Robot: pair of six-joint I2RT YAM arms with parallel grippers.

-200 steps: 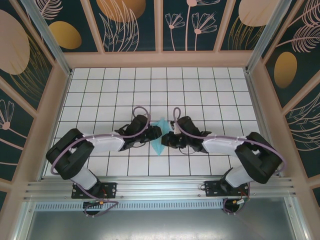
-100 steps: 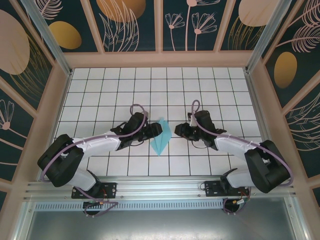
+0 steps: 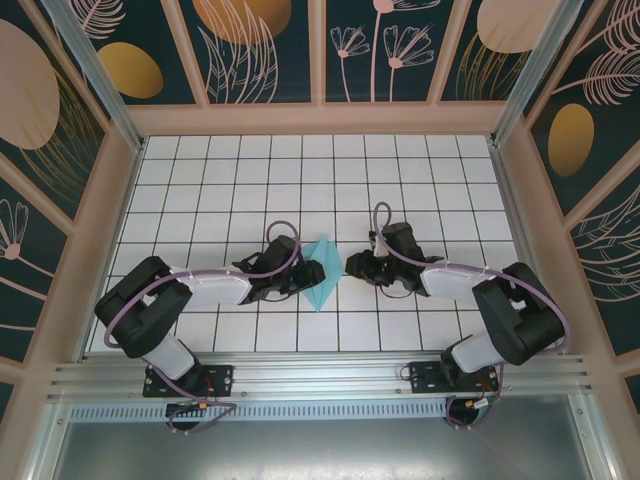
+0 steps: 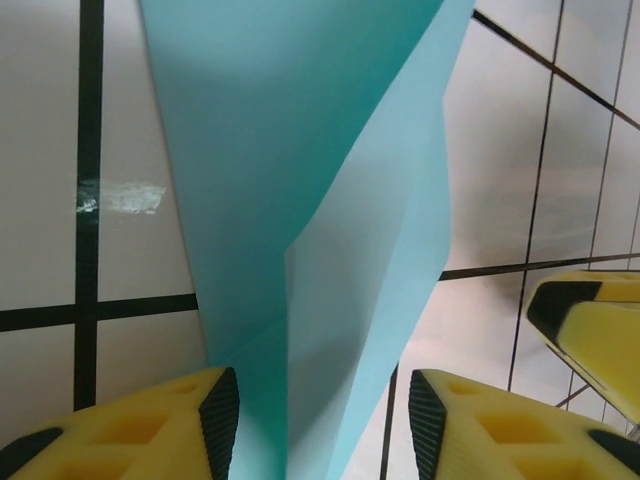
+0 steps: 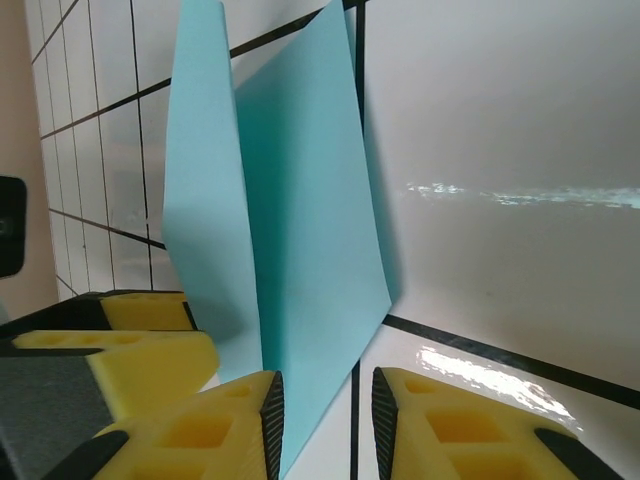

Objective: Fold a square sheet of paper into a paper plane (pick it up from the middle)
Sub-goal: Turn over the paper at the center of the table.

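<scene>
**A:** Where did the paper sit?

**B:** The paper (image 3: 322,274) lay mid-table, between the two grippers. It tapered to a point toward the arm bases, and one flap stood up off the table (image 3: 200,180).

**A:** Was it held?

**B:** Not clamped, by my reading. The left gripper (image 4: 322,405) had its jaws spread with the paper's near edge running between them. One pad (image 4: 218,408) seemed to touch the sheet and the other stood just off it. The right gripper (image 5: 327,408) was released too, jaws a little apart. The paper's corner dipped between them, and bare table showed beside one pad.

**A:** Why flank it from both sides?

**B:** Probably so one side could steady the sheet while the other worked the raised flap along the crease.

**A:** And room to move?

**B:** There was plenty of table beyond and outward, and the frame (image 3: 320,120) was well apart. The tight spot was the middle. The two sets of fingers were near each other across the paper, so closing in carelessly could crumple the flap or knock fingers together.
</scene>
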